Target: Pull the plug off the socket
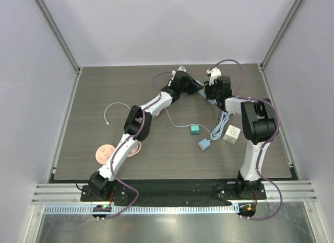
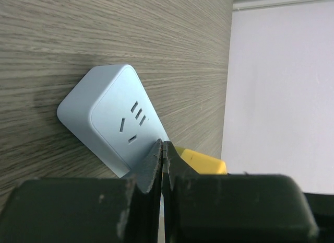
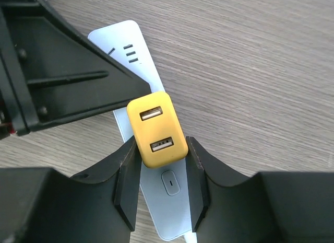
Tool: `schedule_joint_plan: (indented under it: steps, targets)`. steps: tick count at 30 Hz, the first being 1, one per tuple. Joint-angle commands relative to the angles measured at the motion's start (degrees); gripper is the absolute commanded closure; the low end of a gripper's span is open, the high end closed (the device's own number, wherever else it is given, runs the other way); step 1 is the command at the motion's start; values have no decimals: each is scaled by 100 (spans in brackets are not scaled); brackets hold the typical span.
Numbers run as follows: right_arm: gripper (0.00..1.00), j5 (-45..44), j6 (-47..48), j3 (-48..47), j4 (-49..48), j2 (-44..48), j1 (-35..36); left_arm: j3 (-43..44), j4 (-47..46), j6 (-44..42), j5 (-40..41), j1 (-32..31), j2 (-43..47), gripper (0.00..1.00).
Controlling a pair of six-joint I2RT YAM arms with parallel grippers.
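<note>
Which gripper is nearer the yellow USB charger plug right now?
Right. The right gripper has its fingers against both sides of the yellow two-port USB charger plug; the left gripper, shut, rests beside it on the pale power strip.

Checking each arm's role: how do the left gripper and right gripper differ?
The left gripper has its jaws shut together on nothing; the right gripper has them spread, clamping the yellow plug by its sides. The left gripper appears to press down on the power strip; the right gripper holds only the plug. Both are black and meet at the same strip.
</note>
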State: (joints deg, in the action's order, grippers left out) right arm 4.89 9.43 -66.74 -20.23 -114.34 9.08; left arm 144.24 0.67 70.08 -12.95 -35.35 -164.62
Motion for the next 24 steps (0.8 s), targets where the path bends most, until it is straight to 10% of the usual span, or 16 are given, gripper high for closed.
schedule_joint_plan:
  steps: [1,7,15,24]
  targets:
    - [99,-462,576,38,-1468,764,225,-274,1260,-250,-120,-138,-317,100]
    - [99,-350,780,-1041,510,264,296,-292,1164,-232,-234,-130,-308,100]
    - [99,662,-2275,-154,-1695,660,-345,-388,1050,-162,-322,-95,-273,100]
    - [99,1058,-2324,-1006,-905,492,-627,-441,1023,-179,-313,-95,-264,100]
